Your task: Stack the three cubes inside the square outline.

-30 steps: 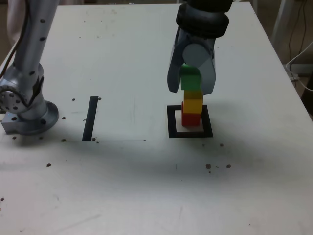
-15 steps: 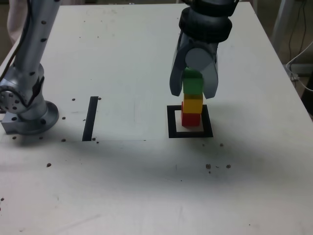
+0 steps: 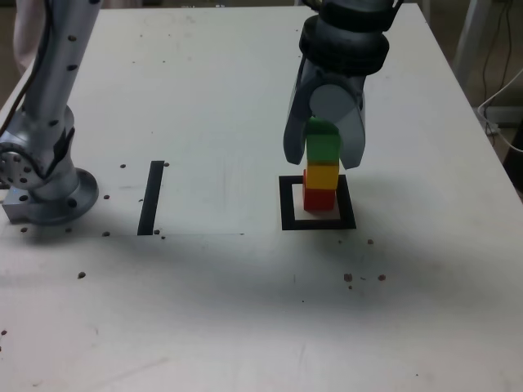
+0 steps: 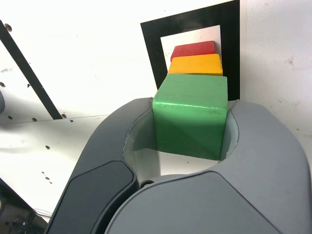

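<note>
My gripper (image 3: 324, 155): I am keeping it closed on the green cube (image 3: 323, 147), its jaws pressing both sides.
Green cube: I am holding it upright above the yellow cube (image 3: 323, 176), directly over it; whether they are touching I cannot tell.
Yellow cube: it is sitting on the red cube (image 3: 319, 200), slightly offset.
Red cube: it is resting inside the square outline (image 3: 288, 222).
Square outline: it is lying nearer the tabletop's (image 3: 204, 302) right edge than its left, in the exterior view.

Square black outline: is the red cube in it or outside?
In: the small red cube sits within the black square outline, bare white showing beside it.
</note>
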{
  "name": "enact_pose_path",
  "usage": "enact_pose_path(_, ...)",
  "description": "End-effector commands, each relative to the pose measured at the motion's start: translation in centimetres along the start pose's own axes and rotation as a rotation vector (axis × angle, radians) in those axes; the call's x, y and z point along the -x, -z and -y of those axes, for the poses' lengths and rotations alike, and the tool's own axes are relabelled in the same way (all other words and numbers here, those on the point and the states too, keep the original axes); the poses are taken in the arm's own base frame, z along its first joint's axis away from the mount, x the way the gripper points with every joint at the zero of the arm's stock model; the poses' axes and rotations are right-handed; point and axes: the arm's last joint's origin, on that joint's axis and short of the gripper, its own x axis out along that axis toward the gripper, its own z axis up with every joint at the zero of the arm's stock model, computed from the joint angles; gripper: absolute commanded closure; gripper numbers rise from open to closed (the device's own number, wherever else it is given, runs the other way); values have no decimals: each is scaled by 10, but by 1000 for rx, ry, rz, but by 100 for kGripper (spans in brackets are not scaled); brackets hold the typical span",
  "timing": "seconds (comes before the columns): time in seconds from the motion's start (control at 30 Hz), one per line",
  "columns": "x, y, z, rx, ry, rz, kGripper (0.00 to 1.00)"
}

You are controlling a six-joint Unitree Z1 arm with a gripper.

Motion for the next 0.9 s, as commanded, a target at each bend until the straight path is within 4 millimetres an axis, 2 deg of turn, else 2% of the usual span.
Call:
enact_pose_path(0.0, -2, 0, 1, 0, 2, -15, 71)
enact_pose_path(0.17, -4, 0, 1, 0, 1, -16, 70)
enact_pose_path(0.33, -5, 0, 1, 0, 4, -19, 63)
enact_pose_path(0.43, -6, 0, 1, -1, 6, -21, 49)
enact_pose_path(0.53, -7, -1, 2, -5, 7, -18, 21)
enact_pose_path(0.6, -7, -1, 2, -7, 7, -15, 8)
enact_pose_path(0.67, -7, -1, 2, -8, 6, -14, 3)
enact_pose_path(0.87, -7, -1, 2, -8, 5, -8, 1)
